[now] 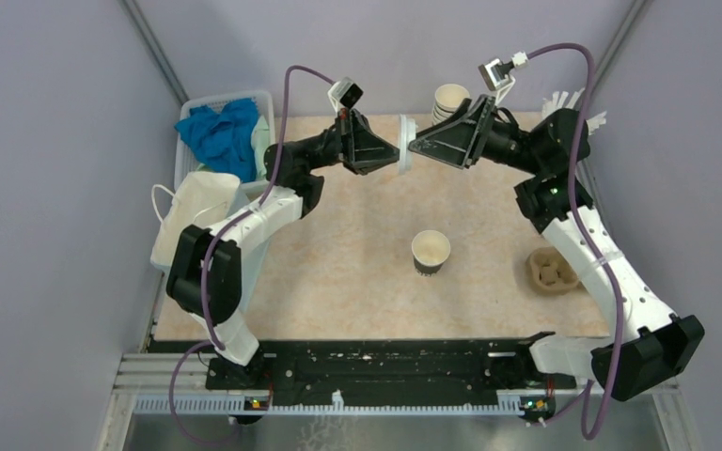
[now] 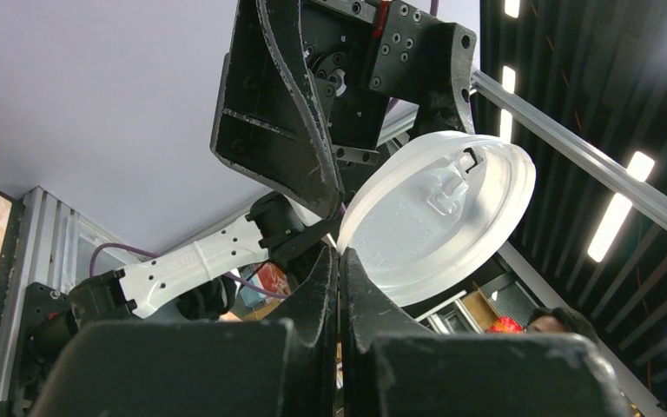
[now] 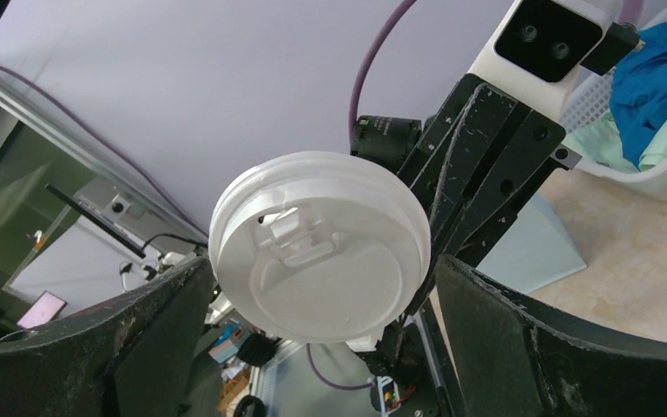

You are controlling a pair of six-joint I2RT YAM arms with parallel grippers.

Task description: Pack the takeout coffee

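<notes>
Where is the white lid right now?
In the top view, the white lid hangs above the table's far middle, its edge pinched by the left hand, the open right hand facing it.

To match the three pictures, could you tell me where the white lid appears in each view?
Top external: white lid at upper centre, held aloft.
Left wrist: right of centre, above the left gripper.
Right wrist: centre, between the right gripper's open fingers.
Shared landmark: the left gripper pinching its rim.

The lid (image 3: 317,248) — smooth, faintly glossy white plastic. The paper cup (image 1: 431,252), matt dark brown outside. The table (image 1: 338,282) — speckled beige, matt. The left fingers (image 2: 308,313): scuffed matt black plastic. Crumpled blue cloth (image 1: 221,132).
</notes>
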